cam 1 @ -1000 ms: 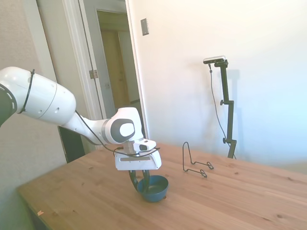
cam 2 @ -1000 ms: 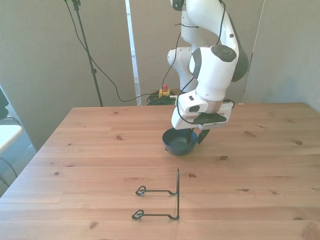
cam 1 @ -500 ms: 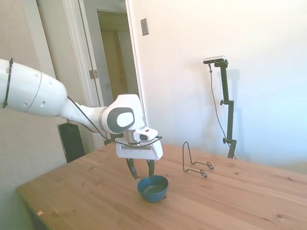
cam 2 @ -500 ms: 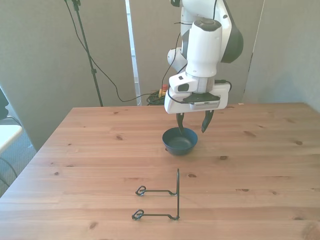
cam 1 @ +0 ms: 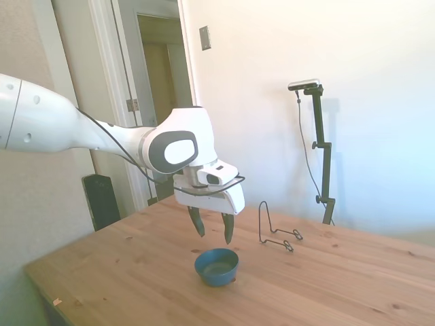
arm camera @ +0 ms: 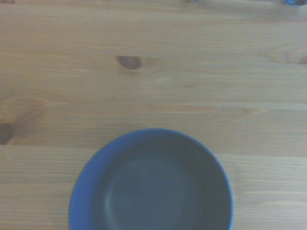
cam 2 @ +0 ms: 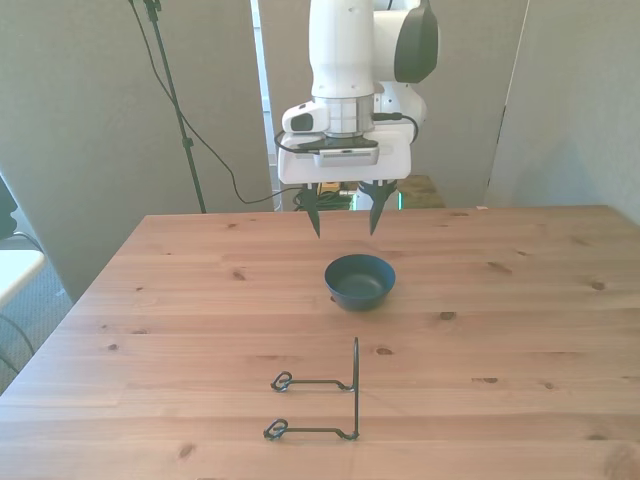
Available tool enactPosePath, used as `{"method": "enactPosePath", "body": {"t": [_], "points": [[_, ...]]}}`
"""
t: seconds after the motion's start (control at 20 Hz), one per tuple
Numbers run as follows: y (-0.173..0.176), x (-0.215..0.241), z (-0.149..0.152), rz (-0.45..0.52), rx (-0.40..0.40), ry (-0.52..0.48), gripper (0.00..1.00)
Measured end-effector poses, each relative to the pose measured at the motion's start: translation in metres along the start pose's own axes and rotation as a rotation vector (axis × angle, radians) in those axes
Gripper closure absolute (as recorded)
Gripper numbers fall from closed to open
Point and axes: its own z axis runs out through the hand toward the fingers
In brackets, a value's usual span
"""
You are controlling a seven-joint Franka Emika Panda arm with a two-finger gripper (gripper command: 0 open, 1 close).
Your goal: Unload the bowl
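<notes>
Front view has the bowl (cam 2: 360, 281) sitting upright on the surface (cam 2: 520, 330), well apart from the wire stand (cam 2: 320, 405). Gripper (cam 2: 345, 218) hangs above and a bit behind it, jaws open and empty, so the bowl lies below and slightly camera-ward. It's round, no long axis. No writing anywhere that I can see.

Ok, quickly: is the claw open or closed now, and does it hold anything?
Claw: open, holding nothing, raised above the bowl.
</notes>
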Motion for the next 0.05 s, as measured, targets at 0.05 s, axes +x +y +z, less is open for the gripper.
{"method": "enactPosePath", "body": {"t": [0.05], "points": [[0.0055, 0.0041, -0.0015, 0.012, 0.001, 0.003, 0.00]]}}
